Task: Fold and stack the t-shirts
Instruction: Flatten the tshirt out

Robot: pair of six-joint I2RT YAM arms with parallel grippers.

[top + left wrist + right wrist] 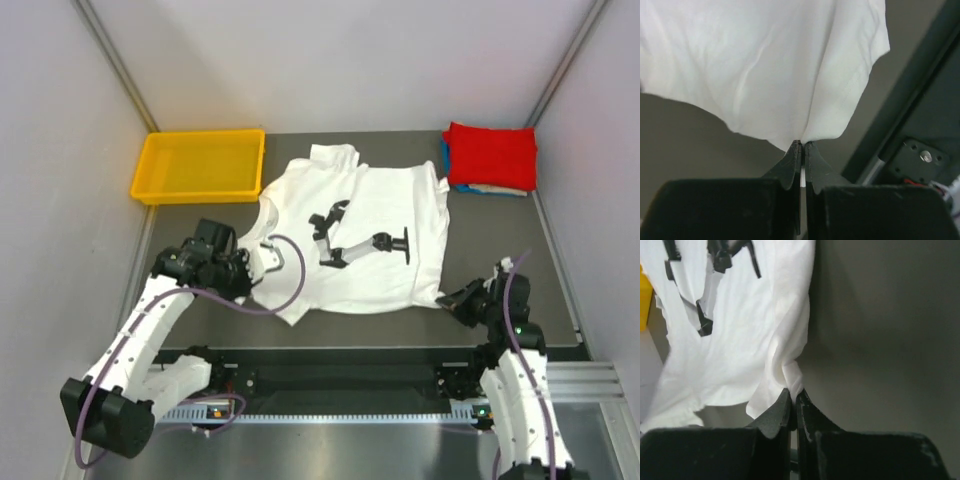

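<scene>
Both tools (801, 146) (793, 394) on white t-shirt (385, 200) edges

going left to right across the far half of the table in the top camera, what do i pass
yellow plastic tray → white short-sleeved t-shirt spread flat, black robot-arm print on it → stack of folded t-shirts, red one on top
</scene>
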